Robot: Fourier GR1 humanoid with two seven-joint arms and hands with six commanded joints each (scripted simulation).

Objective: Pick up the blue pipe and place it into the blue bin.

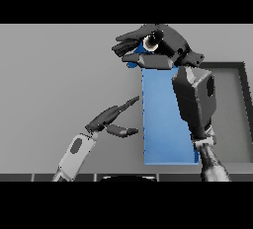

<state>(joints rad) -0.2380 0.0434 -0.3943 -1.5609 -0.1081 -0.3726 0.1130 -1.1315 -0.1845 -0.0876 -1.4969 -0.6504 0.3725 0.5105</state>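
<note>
The blue bin [160, 119] lies lengthwise in the middle of the grey table, and my right forearm covers part of its right side. My right hand [163, 43] hovers over the bin's far end with its fingers curled round the blue pipe [131, 65]. Only small blue bits of the pipe and its white-ringed end show between the thumb and fingers. My left hand [106, 119] is just left of the bin, open, with straight fingers pointing toward the bin's left edge and not touching it.
A grey tray with a dark rim [244, 109] stands to the right of the blue bin, partly behind my right arm. The bare table [59, 75] stretches to the left.
</note>
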